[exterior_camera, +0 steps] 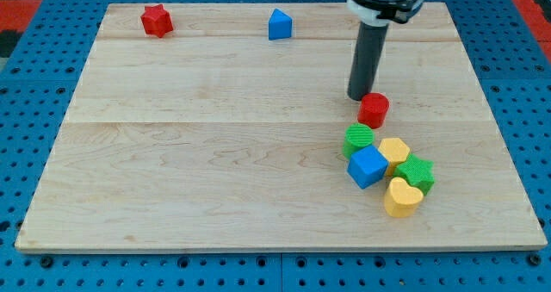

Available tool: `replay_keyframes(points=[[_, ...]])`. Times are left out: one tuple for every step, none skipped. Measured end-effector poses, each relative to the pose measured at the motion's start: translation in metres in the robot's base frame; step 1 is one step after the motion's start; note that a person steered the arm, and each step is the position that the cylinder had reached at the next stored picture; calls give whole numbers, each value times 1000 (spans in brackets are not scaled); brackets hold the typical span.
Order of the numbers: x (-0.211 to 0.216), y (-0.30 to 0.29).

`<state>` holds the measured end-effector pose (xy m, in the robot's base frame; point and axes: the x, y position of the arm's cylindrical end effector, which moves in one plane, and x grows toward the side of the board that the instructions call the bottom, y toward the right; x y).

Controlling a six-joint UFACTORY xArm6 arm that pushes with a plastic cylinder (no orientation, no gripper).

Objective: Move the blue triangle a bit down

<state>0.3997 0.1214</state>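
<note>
The blue triangle [279,24] sits near the view's top edge of the wooden board [215,154], a little left of centre. My tip [358,97] is down on the board well to the right of and below the triangle. It stands just up-left of a red cylinder [374,110], close to it or touching it.
A red star [157,20] lies at the view's top left. Below the red cylinder is a cluster: a green cylinder [359,139], a blue cube [368,165], a yellow hexagon [394,152], a green star [416,173] and a yellow heart [401,196].
</note>
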Motion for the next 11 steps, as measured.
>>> replay_keyframes(points=[[52, 13], [4, 15], [-71, 10], [-148, -11], [-183, -69], [-174, -135], [-128, -126], [-116, -133], [-138, -147], [-153, -186], [-110, -179]])
